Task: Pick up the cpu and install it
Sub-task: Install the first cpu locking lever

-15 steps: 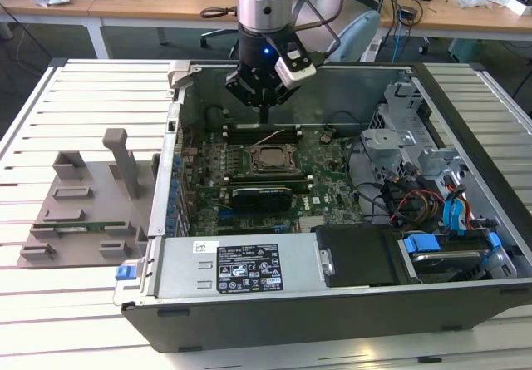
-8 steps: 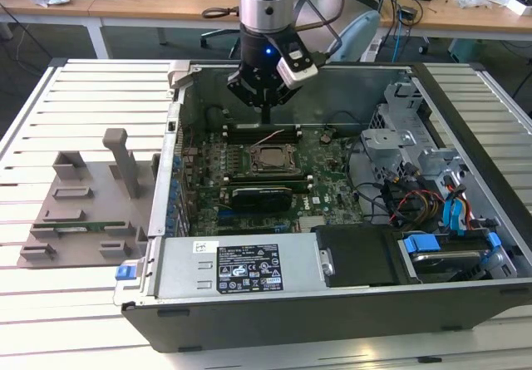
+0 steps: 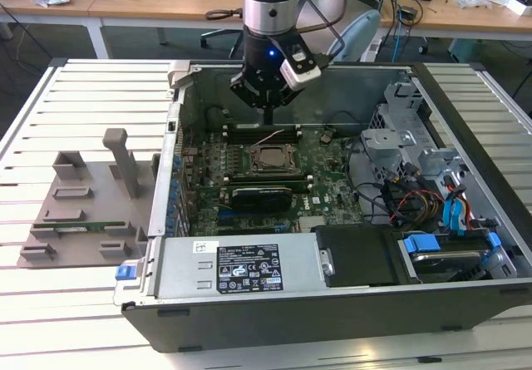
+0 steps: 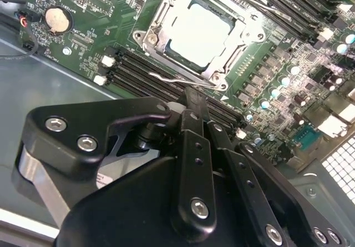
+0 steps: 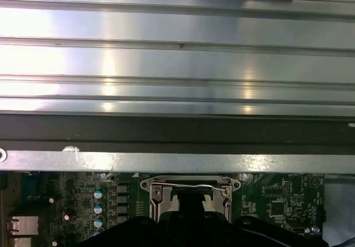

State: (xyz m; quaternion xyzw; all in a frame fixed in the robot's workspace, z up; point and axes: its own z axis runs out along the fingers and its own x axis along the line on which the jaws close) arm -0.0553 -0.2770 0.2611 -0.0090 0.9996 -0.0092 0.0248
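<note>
We see the cpu (image 4: 198,31) seated in the motherboard socket (image 4: 161,19); pincer (image 3: 268,114) hangs above it, fingers together, holding nothing.

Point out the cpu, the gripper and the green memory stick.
cpu (image 4: 198,31), second wrist view, middle of its metal top plate.
gripper (image 3: 268,114), exterior view, at its fingertips.
green memory stick (image 3: 83,227), exterior view, mid-length.

No print is legible anywhere. In the exterior view, a black label (image 3: 249,268) and a smaller white sticker (image 3: 205,246) sit on the silver power supply housing (image 3: 179,268) at the front of the open computer case (image 3: 291,316); both carry small print and symbols too fine to make out.
</note>
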